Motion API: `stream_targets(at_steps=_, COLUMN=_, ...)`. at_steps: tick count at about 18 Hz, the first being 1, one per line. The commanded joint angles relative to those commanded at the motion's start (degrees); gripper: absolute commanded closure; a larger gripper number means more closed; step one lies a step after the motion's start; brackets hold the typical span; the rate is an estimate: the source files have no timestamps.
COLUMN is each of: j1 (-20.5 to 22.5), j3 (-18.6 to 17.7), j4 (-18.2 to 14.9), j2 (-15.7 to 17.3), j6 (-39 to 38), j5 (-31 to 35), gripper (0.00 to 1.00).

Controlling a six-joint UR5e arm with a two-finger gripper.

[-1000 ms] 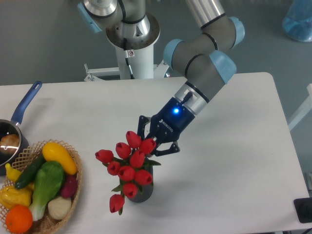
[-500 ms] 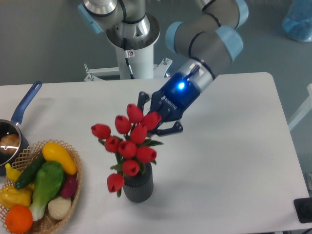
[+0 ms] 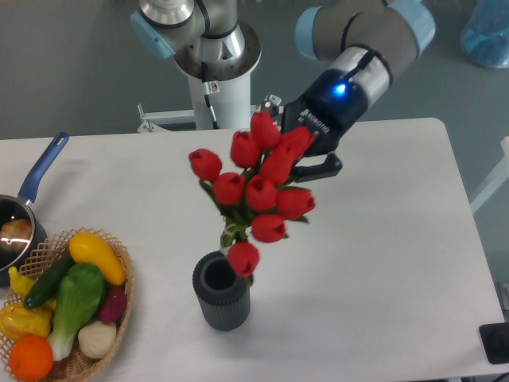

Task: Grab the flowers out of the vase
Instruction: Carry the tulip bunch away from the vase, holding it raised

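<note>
Hanging above the middle of the white counter point(image 3: 374, 239), the flowers point(image 3: 258, 191) were lifted out of the vase point(image 3: 222, 291), the red tulip buds spread wide and the lowest bud just beside the vase's rim. The gripper point(image 3: 298, 151) was closed on the top of the bunch — its black fingers showed on either side of the upper buds, partly hidden by them. The stems were mostly covered by the buds, so their lower ends were hard to make out. The dark grey ribbed vase stood upright near the front edge, its round mouth open and dark inside. To the right of it the counter ran bare to its rounded far corner.

At the left edge a wicker basket point(image 3: 123, 274) held plastic produce point(image 3: 75, 298) — a yellow piece, green pieces, an orange, a pale one — and was cut off by the frame. Behind it a blue-handled saucepan point(image 3: 36, 179), also cropped, held something pale that could not be identified.
</note>
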Motion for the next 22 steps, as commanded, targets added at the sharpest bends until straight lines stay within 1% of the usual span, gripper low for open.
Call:
stream_targets(at_steps=3, j1=1.05, j3=0.09, j4=-0.17, j2=0.09, j6=-0.18, j5=-0.36, gripper=1.00)
stream_targets(at_steps=4, j1=2.89, j3=0.17, j4=-0.17, j2=-0.09, j6=0.09, j5=-0.01, gripper=1.00)
stream_targets(at_steps=5, j1=3.69, j3=0.70, j4=-0.26, j2=-0.09, j6=0.09, j5=0.86, gripper=1.00)
stream_targets(at_steps=9, j1=7.12, j3=0.18, j4=-0.35, j2=-0.61, j6=0.35, j5=9.90, gripper=1.00)
stream_targets(at_steps=10, j1=7.65, j3=0.70, j4=-0.35, j2=-1.14, j6=0.44, j5=11.23, gripper=1.00)
stream_targets(at_steps=12, j1=8.18, j3=4.37, j4=-0.35, j2=-4.99, j6=0.88, j5=12.21, gripper=1.00)
stream_targets(at_steps=13, j1=8.09, j3=6.05, j4=-0.35, j2=-6.66, j6=2.79, j5=13.69, gripper=1.00)
stream_targets(at_steps=14, j1=8.00, j3=6.93, j4=-0.35, j2=-7.72, j6=6.12, j5=17.10, gripper=1.00)
stream_targets(at_steps=15, j1=7.83, j3=6.94, j4=-0.35, j2=-7.82, j6=9.02, j5=22.00, gripper=1.00)
stream_targets(at_steps=17, j1=7.56, j3=6.24, j4=-0.96, j2=-7.73, j6=10.90, j5=31.15, gripper=1.00)
stream_targets(at_steps=18, j1=7.48, j3=5.72, j4=-0.97, j2=-7.91, j6=11.51, j5=33.02, gripper=0.99)
stream_targets(at_steps=20, j1=7.48, j3=5.54, j4=-0.97, j2=-8.78, j6=12.56, j5=34.09, gripper=1.00)
stream_targets(at_steps=22, j1=7.21, j3=5.36, j4=-1.14, j2=-9.75, j6=13.80, j5=41.96, gripper=1.00)
